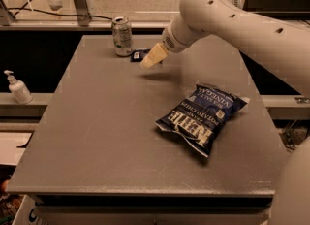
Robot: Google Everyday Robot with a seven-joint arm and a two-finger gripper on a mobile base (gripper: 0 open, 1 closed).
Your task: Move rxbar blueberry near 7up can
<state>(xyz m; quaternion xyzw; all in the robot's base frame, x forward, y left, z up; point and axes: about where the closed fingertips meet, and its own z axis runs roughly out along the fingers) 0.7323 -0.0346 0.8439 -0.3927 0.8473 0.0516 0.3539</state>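
Observation:
The rxbar blueberry (139,54), a small flat dark blue wrapper with a white patch, lies on the grey table (97,122) at the far edge. It is just right of the 7up can (122,36), which stands upright, and close beside it. My gripper (152,58) hangs just right of the bar and slightly above the table, tilted down to the left. Its tip covers the bar's right end. I cannot tell whether it touches the bar.
A large dark blue Kettle chip bag (202,117) lies at the right middle of the table. A white pump bottle (18,88) stands on a ledge off the table's left side. My arm (232,15) reaches in from the upper right.

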